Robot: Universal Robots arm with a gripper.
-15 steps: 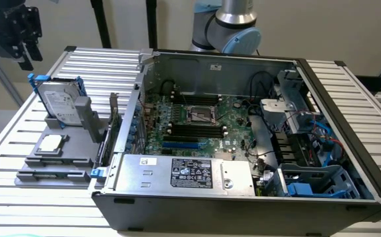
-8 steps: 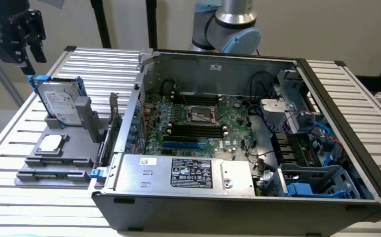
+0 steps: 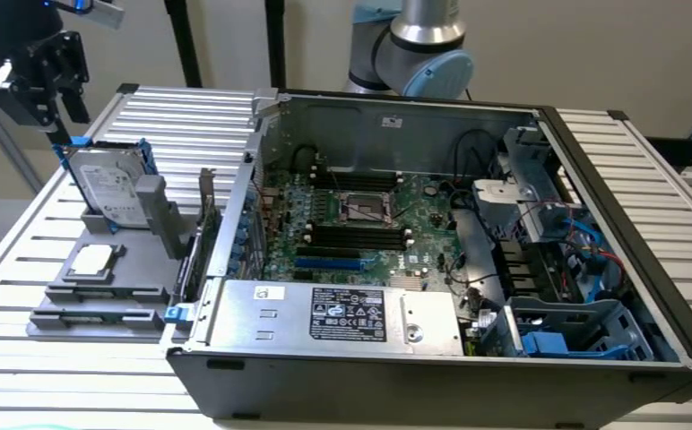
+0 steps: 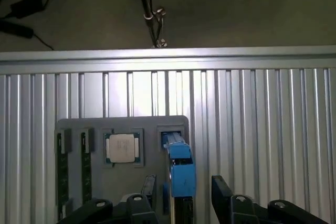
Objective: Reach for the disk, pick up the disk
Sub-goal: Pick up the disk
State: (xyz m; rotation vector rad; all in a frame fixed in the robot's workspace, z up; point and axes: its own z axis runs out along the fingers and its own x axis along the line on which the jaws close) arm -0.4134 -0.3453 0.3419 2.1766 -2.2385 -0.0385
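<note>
The disk (image 3: 109, 184), a silver-grey hard drive with a white label and a bright blue bracket, stands upright on edge in a slot of a grey holder tray (image 3: 95, 300) at the exterior view's left. Directly above its top edge hangs the black gripper (image 3: 64, 116), jaws spread wide and holding nothing. In the wrist view, the blue bracket of the disk (image 4: 181, 169) sits in the gap between the two fingers (image 4: 223, 192), with clear space on either side.

A small square processor chip (image 3: 92, 260) lies flat in its own recess of the same tray, just beside the disk. The tray rests on a table (image 3: 178, 107) of ribbed aluminium slats. To the exterior view's right, on the same table, an opened computer case (image 3: 442, 394) lies on its side, exposing a green motherboard (image 3: 370, 224) and a grey metal box (image 3: 334, 313) with a black-and-white label. The base of the robot arm (image 3: 412, 45) rises behind the case against a pale wall. Past the table's edge, the wrist view takes in a dull floor (image 4: 236, 14), dark cables (image 4: 26, 3) and a thin pole (image 4: 149, 9).
</note>
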